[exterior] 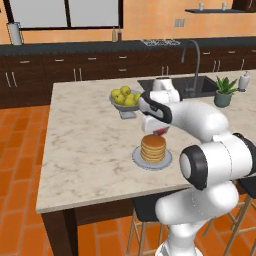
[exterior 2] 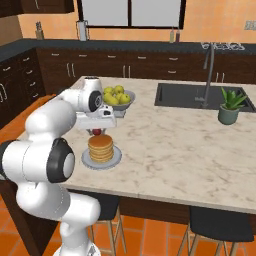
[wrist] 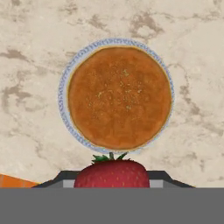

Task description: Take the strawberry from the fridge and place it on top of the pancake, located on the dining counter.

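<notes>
The pancake (exterior: 153,148) is a short golden-brown stack on a small grey plate (exterior: 138,160) near the front of the dining counter (exterior: 90,140). My gripper (exterior: 159,131) hangs just above and behind the stack, shut on the red strawberry (exterior: 159,132). From the right base view the strawberry (exterior 2: 96,132) shows under the hand, just over the pancake (exterior 2: 101,147) a little left of its centre. Looking down the hand view, the strawberry (wrist: 112,173) sits between my fingers at the bottom, and the pancake (wrist: 119,97) lies below it on its plate (wrist: 64,109).
A bowl of yellow fruit (exterior: 124,98) stands behind the pancake. A sink (exterior: 176,85) with a tall faucet (exterior: 195,62) and a potted plant (exterior: 223,91) lie to the right. Dark stools (exterior 2: 217,225) stand under the counter's front edge.
</notes>
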{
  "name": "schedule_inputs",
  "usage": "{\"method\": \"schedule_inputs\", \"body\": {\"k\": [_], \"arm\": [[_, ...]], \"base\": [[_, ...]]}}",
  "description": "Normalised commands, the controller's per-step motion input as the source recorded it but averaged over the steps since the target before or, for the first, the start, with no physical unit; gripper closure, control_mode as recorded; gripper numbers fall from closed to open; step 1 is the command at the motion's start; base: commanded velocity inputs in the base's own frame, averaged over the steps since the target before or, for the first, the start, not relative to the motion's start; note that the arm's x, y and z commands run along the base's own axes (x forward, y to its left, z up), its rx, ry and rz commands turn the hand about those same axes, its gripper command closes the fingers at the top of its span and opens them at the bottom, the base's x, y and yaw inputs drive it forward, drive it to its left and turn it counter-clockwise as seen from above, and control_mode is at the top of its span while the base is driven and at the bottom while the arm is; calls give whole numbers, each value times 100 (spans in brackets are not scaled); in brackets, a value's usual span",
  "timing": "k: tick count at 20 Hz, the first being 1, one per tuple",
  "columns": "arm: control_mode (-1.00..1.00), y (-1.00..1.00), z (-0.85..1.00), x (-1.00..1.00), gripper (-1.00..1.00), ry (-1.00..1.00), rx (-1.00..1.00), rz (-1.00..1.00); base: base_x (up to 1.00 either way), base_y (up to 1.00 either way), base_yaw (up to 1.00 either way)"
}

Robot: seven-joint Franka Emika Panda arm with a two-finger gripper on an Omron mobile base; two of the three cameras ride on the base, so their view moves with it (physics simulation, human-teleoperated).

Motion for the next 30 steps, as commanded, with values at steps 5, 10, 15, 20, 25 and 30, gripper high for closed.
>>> {"method": "schedule_inputs", "body": {"k": [5, 10, 15, 20, 25, 30], "arm": [[-100, -2, -43, 40, 100, 4, 0, 5], [-100, -6, -21, 8, 100, 1, 0, 1], [-100, -1, -16, 0, 100, 0, 0, 0], [-100, 0, -20, 0, 100, 0, 0, 0], [-100, 0, -14, -1, -100, 0, 0, 0], [-100, 0, 7, -31, -100, -1, 0, 0]], "base": [[0, 0, 0], [0, 0, 0], [0, 0, 0], [0, 0, 0], [0, 0, 0], [0, 0, 0]]}}
